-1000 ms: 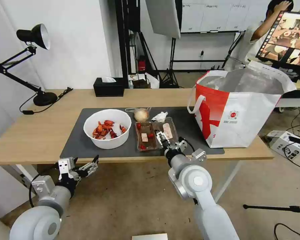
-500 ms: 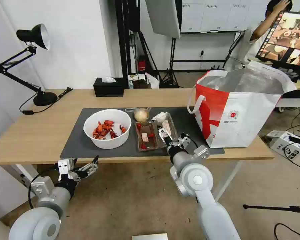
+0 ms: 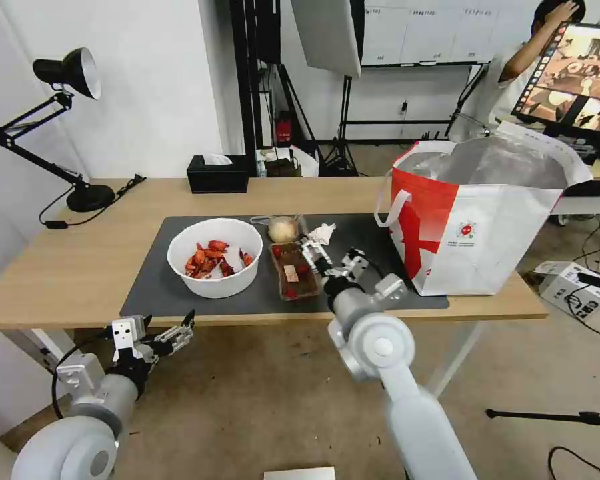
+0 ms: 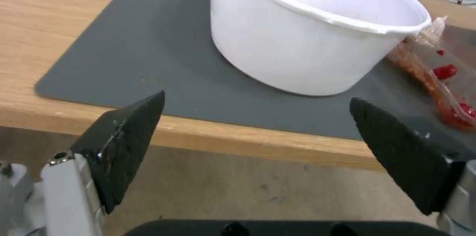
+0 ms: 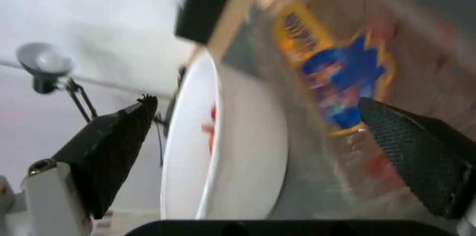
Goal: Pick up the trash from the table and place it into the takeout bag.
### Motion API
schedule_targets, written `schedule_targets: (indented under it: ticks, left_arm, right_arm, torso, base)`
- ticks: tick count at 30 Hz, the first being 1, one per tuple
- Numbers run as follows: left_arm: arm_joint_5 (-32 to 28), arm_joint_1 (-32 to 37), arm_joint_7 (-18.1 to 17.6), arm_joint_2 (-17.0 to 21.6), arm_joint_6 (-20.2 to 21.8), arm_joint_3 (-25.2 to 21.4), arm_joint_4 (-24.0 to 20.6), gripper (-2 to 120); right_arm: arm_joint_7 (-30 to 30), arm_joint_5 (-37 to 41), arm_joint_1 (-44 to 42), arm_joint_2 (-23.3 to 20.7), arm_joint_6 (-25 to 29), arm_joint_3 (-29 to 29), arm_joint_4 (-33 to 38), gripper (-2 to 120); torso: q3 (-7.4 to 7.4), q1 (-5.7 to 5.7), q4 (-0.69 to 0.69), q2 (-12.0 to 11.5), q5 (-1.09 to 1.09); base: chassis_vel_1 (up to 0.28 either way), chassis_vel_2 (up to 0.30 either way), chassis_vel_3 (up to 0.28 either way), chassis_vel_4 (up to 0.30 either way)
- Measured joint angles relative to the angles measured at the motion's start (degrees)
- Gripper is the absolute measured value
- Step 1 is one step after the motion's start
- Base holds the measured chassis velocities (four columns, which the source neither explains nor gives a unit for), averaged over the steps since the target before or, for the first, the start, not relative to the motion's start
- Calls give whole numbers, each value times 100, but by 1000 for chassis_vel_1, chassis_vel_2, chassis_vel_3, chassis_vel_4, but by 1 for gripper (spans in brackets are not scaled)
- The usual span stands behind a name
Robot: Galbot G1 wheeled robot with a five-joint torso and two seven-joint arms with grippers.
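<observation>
Nothing is bagged yet: your bowl, tray, tissue and wrapped ball all sit on the table. Right hand hovers spread over the tray (left hand parked, spread); takeout bag waits.

Glossy silver-grey arms with round joint caps carry black cables and black, wedge-tipped left claw fingers.
</observation>
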Motion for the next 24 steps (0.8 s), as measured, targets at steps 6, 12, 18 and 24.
schedule_targets:
  ticks: [6,12,18,24]
  left_arm:
    - [-8,36,6,17,0,-62,-33,100]
    - [-23,38,10,30,0,-93,-42,100]
    - [-35,34,10,38,0,-112,-55,100]
    - [-38,27,12,38,-74,-112,-61,100]
  right_arm:
    - [216,181,28,129,-43,-49,-110,100]
    - [187,206,27,109,-39,-55,-94,100]
    - [103,227,29,36,-20,-47,9,100]
    - [-478,-86,33,-203,74,26,154,100]
  torso:
    - [0,0,0,0,0]
    - [0,0,0,0,0]
    - [0,0,0,0,0]
    - [0,0,0,0,1]
  base:
    - [0,0,0,0]
    - [0,0,0,0]
    - [0,0,0,0]
    - [0,0,0,0]
